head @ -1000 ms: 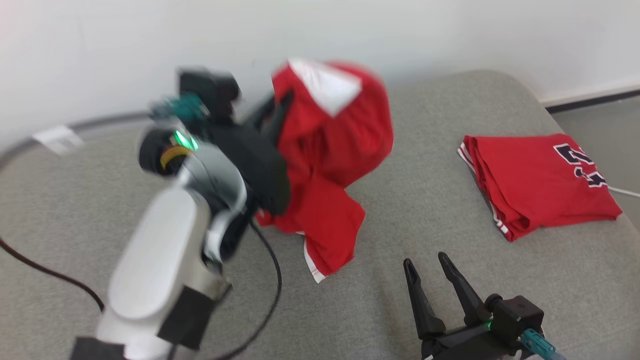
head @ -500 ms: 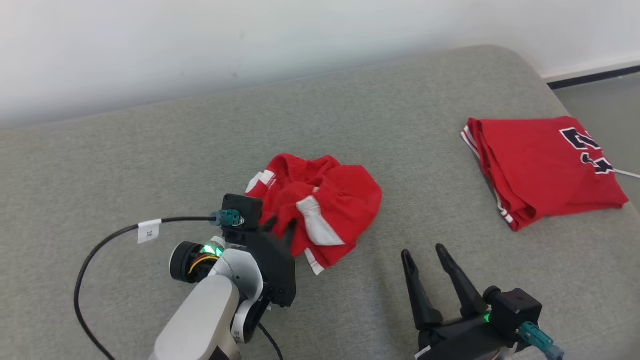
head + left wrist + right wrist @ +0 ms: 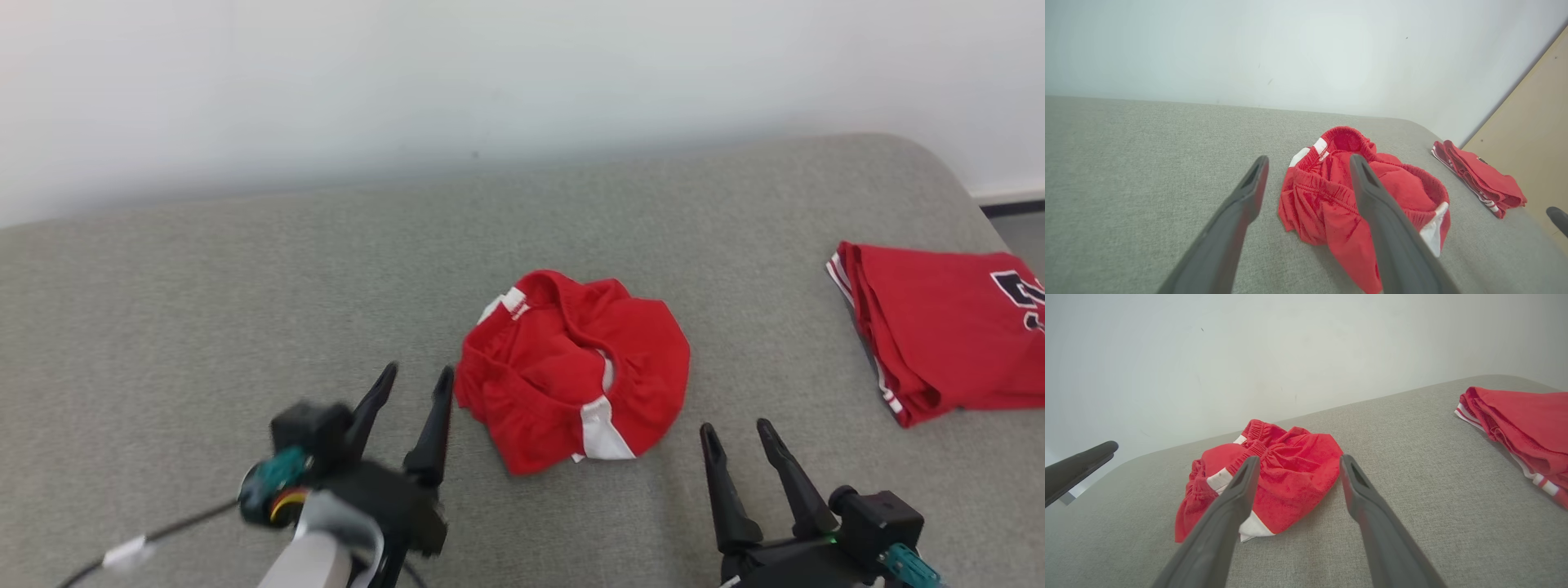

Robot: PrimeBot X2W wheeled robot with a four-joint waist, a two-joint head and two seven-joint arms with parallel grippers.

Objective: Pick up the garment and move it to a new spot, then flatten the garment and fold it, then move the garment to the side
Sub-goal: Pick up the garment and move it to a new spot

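The garment (image 3: 571, 371) is a pair of red shorts with white side panels, lying crumpled in a heap in the middle of the grey cushioned surface (image 3: 204, 327). It also shows in the left wrist view as the garment (image 3: 1331, 196) and in the right wrist view as the garment (image 3: 1274, 482). My left gripper (image 3: 415, 376) hovers just left of the heap, open and empty; its own view shows the left gripper (image 3: 1308, 161) with wide-spread fingers. Near the front edge, to the heap's right, my right gripper (image 3: 737, 426) is open and empty, its fingers spread in the right gripper (image 3: 1296, 461) view.
A folded red jersey (image 3: 939, 327) with dark lettering lies at the far right of the surface, also visible as the jersey (image 3: 1478, 179) and the jersey (image 3: 1523, 428). A white wall (image 3: 490, 73) runs behind. A black cable (image 3: 163, 523) trails from my left wrist.
The left gripper carried the garment down from the air, opened and let it drop into a heap, then drew back to the left. The camera view has shifted. The right gripper stayed open.
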